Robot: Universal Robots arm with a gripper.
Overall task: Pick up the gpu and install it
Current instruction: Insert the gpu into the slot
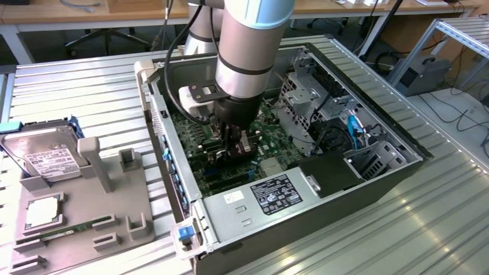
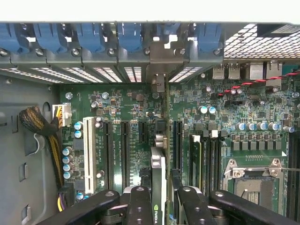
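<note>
end effector [image 2: 158,199]: clamped on gpu [image 2: 158,183] | gpu: edge-on, above motherboard [image 2: 225,112] slots

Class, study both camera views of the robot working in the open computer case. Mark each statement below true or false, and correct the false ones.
1. The gripper holds the gpu edge-on above the motherboard. True.
2. The gpu lies on the grey tray. False: the gripper holds it inside the computer case.
3. A silver hard drive sits outside the case, toward the exterior view's left. True.
4. The case's side is covered. False: it is open.
</note>
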